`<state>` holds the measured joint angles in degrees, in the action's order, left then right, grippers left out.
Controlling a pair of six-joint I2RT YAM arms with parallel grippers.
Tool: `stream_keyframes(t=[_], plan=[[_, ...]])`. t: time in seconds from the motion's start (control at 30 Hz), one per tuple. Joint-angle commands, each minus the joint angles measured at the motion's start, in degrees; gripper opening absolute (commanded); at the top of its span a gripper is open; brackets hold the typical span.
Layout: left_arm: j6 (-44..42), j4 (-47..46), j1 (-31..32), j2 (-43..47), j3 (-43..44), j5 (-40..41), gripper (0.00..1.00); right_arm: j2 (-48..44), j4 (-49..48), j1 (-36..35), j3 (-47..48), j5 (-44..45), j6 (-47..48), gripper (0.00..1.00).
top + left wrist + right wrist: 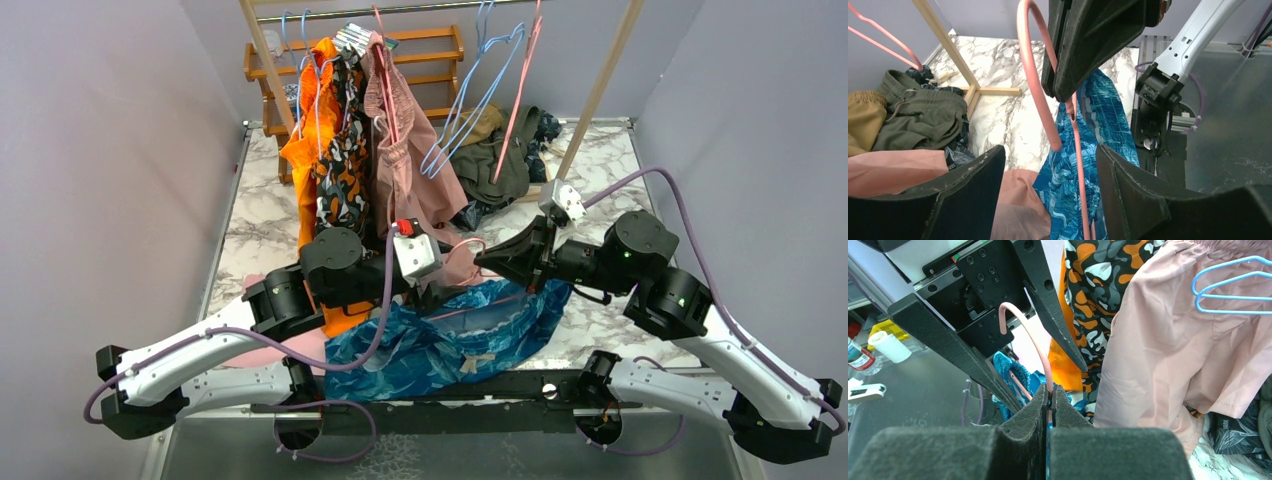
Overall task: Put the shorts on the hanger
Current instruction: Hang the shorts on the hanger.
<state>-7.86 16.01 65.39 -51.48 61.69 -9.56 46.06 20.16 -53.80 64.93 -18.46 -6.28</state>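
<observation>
The teal-blue leaf-print shorts [450, 345] hang from the pink hanger above the table's front edge, below both grippers. The pink hanger [468, 246] is upright, and its wire [1078, 165] runs down against the shorts [1098, 135]. My right gripper [1050, 395] is shut on the hanger's neck, just below the hook [1023, 325]. It also shows in the top view [485, 258]. My left gripper [1050, 200] is open, one finger on each side of the hanger wire, without touching it. It faces the right gripper in the top view [440, 278].
Orange-black shorts [335, 160] and plain pink shorts [405, 150] hang on the rack behind, with light blue hangers [470, 110] and another pink hanger [515, 110]. An olive clothes heap [500, 160] lies at the back. A wooden rack leg [595, 95] slants at right.
</observation>
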Motion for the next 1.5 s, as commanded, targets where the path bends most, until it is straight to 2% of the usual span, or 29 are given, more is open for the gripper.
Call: stream_keyframes(t=[0.0,0.13,0.3,0.5,0.53,0.57,0.67,0.7,0.8,1.17,1.47], plan=[[-1.5,-3.1,0.0,-1.4,-1.4,-0.9,0.66,-0.5,-3.8,-0.2,-0.4,-0.6,-1.4,0.01],[-1.5,-4.2,0.0,-1.9,-3.1,-0.7,0.56,-0.3,-4.2,-0.2,-0.3,-0.9,-1.6,0.01],[-1.2,-5.8,0.0,-1.6,-4.5,-0.6,0.39,-0.2,-4.6,-0.2,-0.3,-1.0,-2.2,0.01],[-0.4,-8.7,0.0,-0.4,-5.8,-0.1,0.02,0.3,-4.5,-0.2,-0.5,-0.4,-2.8,0.01],[-0.3,-9.1,0.1,-0.1,-6.1,0.5,0.00,0.5,-4.0,-0.2,-0.3,0.3,-2.9,0.01],[-0.1,-9.5,0.0,0.4,-6.4,1.3,0.00,0.8,-3.3,-0.2,0.0,1.4,-3.0,0.04],[0.7,-10.1,0.0,2.2,-7.3,4.3,0.00,1.0,-0.3,-0.2,1.2,4.7,-3.1,0.36],[1.2,-10.1,0.0,2.9,-7.5,5.4,0.00,1.0,0.7,-0.3,1.7,6.0,-3.1,0.42],[2.3,-10.6,0.1,5.6,-8.6,8.8,0.00,-0.5,4.0,-0.3,2.0,10.4,-3.7,0.52],[4.2,-12.4,0.0,12.8,-12.5,18.3,0.00,-8.1,13.8,-0.3,-0.9,28.1,-12.3,0.54],[4.1,-12.7,0.0,12.7,-11.3,17.3,0.00,-6.3,15.6,-0.3,-4.2,29.2,-15.6,0.54]])
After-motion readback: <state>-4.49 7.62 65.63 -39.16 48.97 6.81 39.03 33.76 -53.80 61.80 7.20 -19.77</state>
